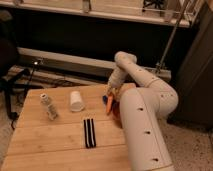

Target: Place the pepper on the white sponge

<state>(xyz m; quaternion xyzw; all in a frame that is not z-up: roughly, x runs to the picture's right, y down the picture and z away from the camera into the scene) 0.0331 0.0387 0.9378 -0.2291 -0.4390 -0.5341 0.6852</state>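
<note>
Pincer (111, 93) down at the far right side of the bench (55, 142), with the pepper (110, 103) right under it.

So the white arm (145, 100) curls over from the right and the pincer sits low over the wooden top. The orange pepper hangs tip-down just below it, right at its tips, looks like it's being gripped, though honestly I can't tell how the fingers are set. Left of the pincer there's 1 white cylinder thing (76, 100) standing on the bench, near but apart from the pepper. Further left of that stands 1 small pale bottle-like object (49, 106), well apart from the pincer. Nearer the camera and a bit left of the pincer lies 1 black-and-white striped strip (89, 132), flat on the wood.
</note>
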